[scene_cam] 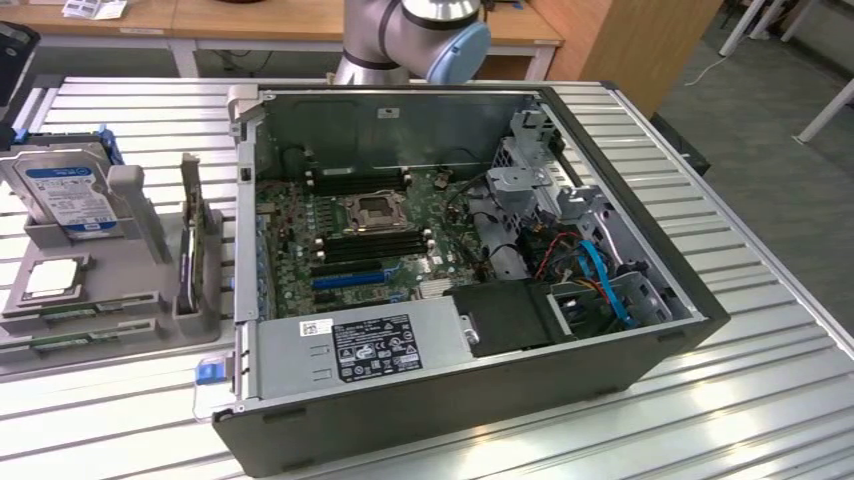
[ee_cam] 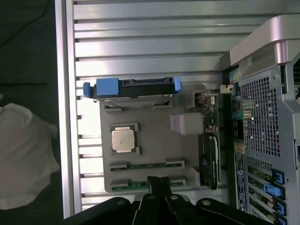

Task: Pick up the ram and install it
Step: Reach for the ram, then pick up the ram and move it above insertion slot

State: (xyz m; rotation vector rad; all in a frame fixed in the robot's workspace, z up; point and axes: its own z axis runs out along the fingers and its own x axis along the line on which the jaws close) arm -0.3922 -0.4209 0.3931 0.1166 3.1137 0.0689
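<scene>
Below our downward-pointing pincer (ee_cam: 158,181), pressed together, we see the ram (ee_cam: 132,184) lying in the grey tray (ee_cam: 154,140), near its tips.

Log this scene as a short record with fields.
ram: green stick lying flat in the grey tray, a second beside it
jaws: shut, empty, over the tray's ram end
hard drive: upright in the tray
processor: flat in the tray
case: open, motherboard exposed, beside the tray
</scene>
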